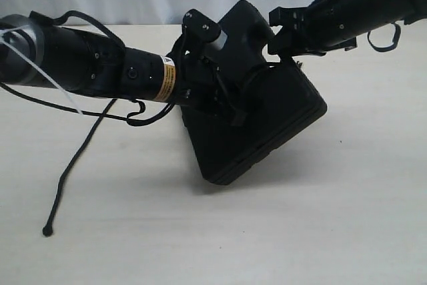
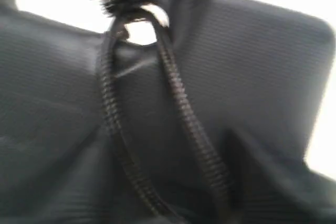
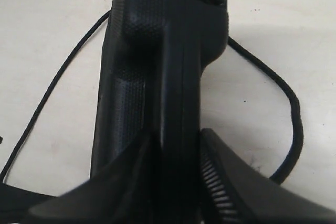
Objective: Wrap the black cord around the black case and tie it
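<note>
**A:** Since the case point(image 1: 267, 125) stands tipped on its lower edge near the table's point(image 1: 347, 231) middle, what props it?

**B:** The right gripper point(image 1: 283, 35), clamped on its top edge, probably so cord can pass beneath. The left gripper point(image 1: 223, 101) reaches in at the face; its jaws I cannot tell. The cord point(image 1: 80, 151) trails toward the near left corner, knotted end loose.

**A:** Left wrist?

**B:** Blurred. Two braided strands of cord point(image 2: 184, 108) run down the case's point(image 2: 262, 66) finely ribbed face from a loop at its edge.

**A:** Right wrist?

**B:** Both fingers point(image 3: 226, 182) pinch the case's point(image 3: 157, 51) pebbled rim. Cord point(image 3: 286, 90) curves slack on the table point(image 3: 47, 24) on either side.
</note>
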{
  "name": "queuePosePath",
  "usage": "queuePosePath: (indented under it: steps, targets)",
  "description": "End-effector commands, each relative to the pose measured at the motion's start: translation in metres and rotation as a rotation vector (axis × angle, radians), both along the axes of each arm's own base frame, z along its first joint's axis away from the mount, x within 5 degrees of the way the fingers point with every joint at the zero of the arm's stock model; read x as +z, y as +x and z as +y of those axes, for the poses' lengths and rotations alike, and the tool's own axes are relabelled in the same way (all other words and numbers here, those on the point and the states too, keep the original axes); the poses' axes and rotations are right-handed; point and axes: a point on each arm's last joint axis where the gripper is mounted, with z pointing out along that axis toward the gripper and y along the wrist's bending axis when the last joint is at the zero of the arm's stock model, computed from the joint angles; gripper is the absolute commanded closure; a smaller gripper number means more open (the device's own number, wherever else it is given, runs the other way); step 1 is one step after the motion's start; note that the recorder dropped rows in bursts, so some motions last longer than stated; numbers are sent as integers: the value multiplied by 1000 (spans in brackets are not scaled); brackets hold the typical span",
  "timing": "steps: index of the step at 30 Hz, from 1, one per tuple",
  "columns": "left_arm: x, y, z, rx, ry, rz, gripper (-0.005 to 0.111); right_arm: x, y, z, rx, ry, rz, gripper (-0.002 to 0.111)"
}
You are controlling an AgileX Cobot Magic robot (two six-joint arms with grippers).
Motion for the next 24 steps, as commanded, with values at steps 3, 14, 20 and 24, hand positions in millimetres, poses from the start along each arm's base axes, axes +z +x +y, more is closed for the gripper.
queuePosePath:
  steps: [3, 14, 20, 24]
  targets:
    - [-4, 5, 5, 61, 94, -33, 107, 5, 0, -1, 16, -29, -40, 104]
    - [56, -6, 9, 40, 44, -198, 107, -28, 2, -9, 13, -148, 5, 104]
    - [75, -15, 12, -5, 55, -239, 107, -28, 4, -11, -16, -158, -16, 104]
    - [72, -16, 13, -14, 96, -228, 107, -29, 6, -16, -75, -198, -8, 100]
